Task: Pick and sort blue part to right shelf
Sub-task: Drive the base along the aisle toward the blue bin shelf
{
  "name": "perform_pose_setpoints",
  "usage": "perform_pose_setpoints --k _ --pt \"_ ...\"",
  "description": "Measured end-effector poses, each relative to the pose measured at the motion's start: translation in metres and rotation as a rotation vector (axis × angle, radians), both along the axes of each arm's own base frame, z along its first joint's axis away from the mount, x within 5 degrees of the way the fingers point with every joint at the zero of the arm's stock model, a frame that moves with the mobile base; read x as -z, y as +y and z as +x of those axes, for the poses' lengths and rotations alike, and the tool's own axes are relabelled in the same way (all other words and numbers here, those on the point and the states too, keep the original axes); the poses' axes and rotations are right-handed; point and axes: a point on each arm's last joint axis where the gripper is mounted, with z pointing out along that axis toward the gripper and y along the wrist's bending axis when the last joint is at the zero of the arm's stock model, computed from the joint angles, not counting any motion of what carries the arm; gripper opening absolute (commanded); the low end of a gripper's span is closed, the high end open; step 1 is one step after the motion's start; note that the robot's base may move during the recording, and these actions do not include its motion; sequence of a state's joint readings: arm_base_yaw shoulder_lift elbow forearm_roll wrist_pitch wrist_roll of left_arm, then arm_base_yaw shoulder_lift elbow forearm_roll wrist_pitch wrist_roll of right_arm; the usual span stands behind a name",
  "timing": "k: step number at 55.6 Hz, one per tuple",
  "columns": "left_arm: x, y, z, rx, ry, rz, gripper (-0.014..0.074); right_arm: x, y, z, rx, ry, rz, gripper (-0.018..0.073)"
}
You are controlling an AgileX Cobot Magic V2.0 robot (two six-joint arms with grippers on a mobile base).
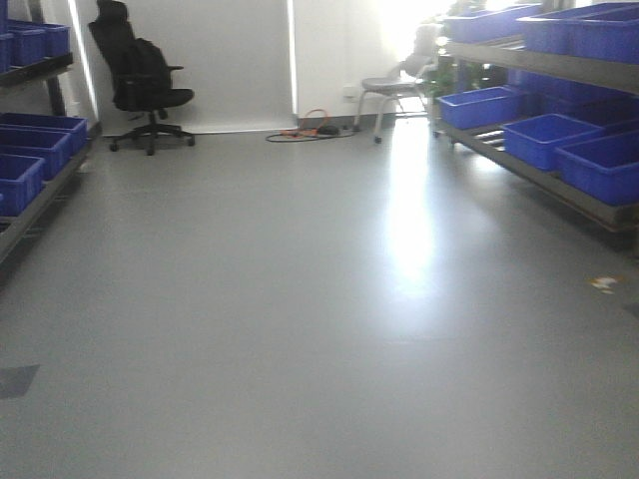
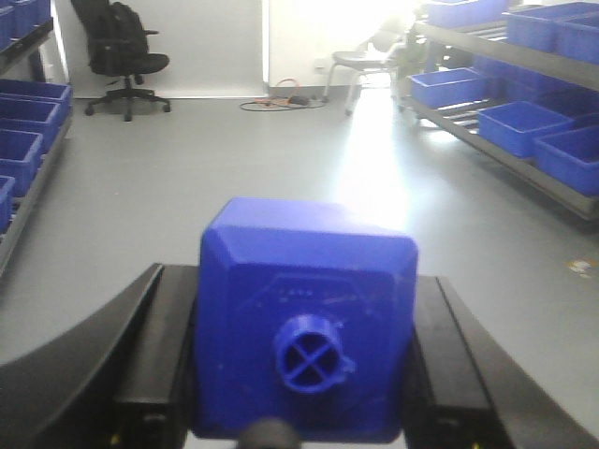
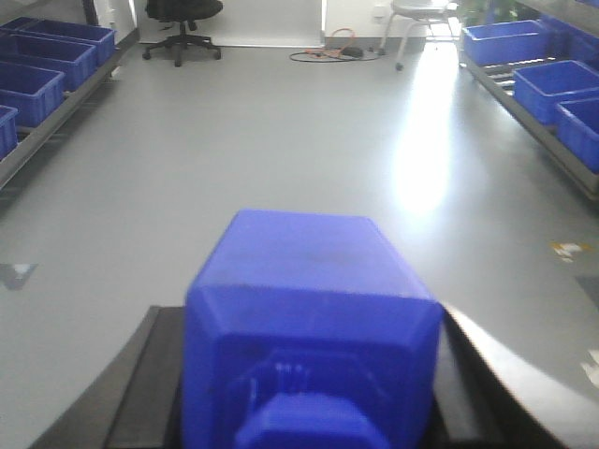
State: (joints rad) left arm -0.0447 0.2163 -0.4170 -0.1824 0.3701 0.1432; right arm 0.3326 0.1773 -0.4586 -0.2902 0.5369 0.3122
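A solid-blue part [image 2: 304, 309] with a round cross-marked knob fills the lower middle of the left wrist view. My left gripper [image 2: 301, 365] is shut on it, black fingers [image 2: 159, 355] pressed against both sides. A second blue part [image 3: 314, 323] with a square knob sits in my right gripper [image 3: 314, 383], which is shut on it the same way. Both parts are carried above the grey floor. The right shelf [image 1: 559, 70], a steel rack holding big blue bins [image 1: 544, 135], runs along the room's right side, well ahead of both grippers. Neither gripper shows in the front view.
Another rack with blue bins [image 1: 30, 150] lines the left wall. A black office chair [image 1: 140, 80] and a grey chair [image 1: 394, 90] stand at the back, with an orange cable [image 1: 310, 130] on the floor between them. A small scrap [image 1: 604, 282] lies near the right shelf.
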Motion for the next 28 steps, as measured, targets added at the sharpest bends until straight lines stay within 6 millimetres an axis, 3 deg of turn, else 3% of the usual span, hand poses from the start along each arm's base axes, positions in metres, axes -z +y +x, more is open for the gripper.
perform_pose_setpoints --k 28 --pt "0.0000 0.0000 0.0000 0.000 0.000 0.000 0.0230 0.0000 0.0000 0.0000 0.000 0.000 0.000 0.0165"
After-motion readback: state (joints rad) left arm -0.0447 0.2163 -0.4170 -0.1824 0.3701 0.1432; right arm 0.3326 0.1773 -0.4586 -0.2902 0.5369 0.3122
